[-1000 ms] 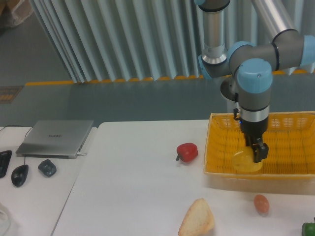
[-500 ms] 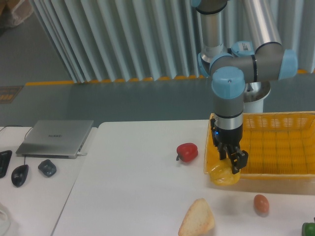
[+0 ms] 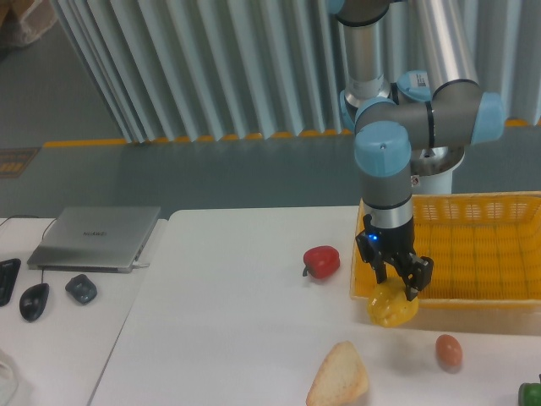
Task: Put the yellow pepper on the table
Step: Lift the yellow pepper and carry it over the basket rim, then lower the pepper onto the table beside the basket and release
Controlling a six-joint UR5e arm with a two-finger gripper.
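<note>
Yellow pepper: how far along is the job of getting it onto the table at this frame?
Done: the yellow pepper is out of the orange mesh basket, at its front-left corner. In hand: the end effector grips it from above; it hangs well clear of the table. Left: set it down on the bare patch between the red pepper, bread wedge and small orange-red item, then release.

A red pepper (image 3: 322, 261) sits at mid-frame, left of a yellow-orange mesh basket (image 3: 473, 254) at right. Along the bottom edge — a tan bread wedge (image 3: 340, 377) and a small reddish egg-shaped item (image 3: 449, 350). At left, a closed laptop (image 3: 95, 238), with two dark mice (image 3: 57, 295) below it.
</note>
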